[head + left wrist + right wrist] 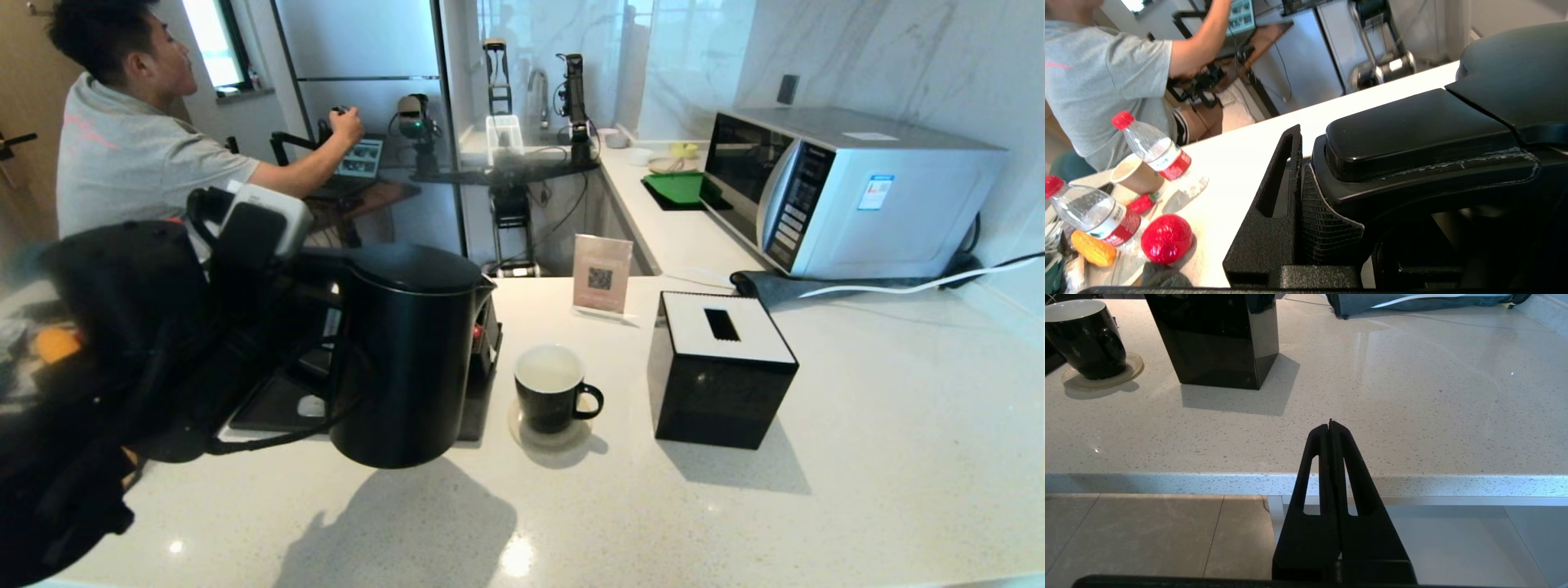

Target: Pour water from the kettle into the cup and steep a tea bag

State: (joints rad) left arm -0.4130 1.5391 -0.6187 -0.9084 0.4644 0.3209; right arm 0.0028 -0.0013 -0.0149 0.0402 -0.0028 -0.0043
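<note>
Seemingly not yet poured: the cup [552,398] on the worktop [857,457] shows no water. Left jaws grip the kettle [406,359] aloft beside it; right jaws clenched empty. No tea bag visible.

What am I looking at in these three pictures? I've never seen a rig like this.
A two-armed robot stands at a white counter. The wide picture comes from its head camera; the other two come from cameras on its wrists. The left end effector is shut on the handle of the black kettle and holds it above the counter, upright, left of the cup. The cup sits on a coaster; its white inside shows, but I cannot tell how much water it holds. Right of it stand a black tissue box and a microwave. The right end effector is shut, holds nothing and waits at the counter's near edge. No tea bag is visible.
</note>
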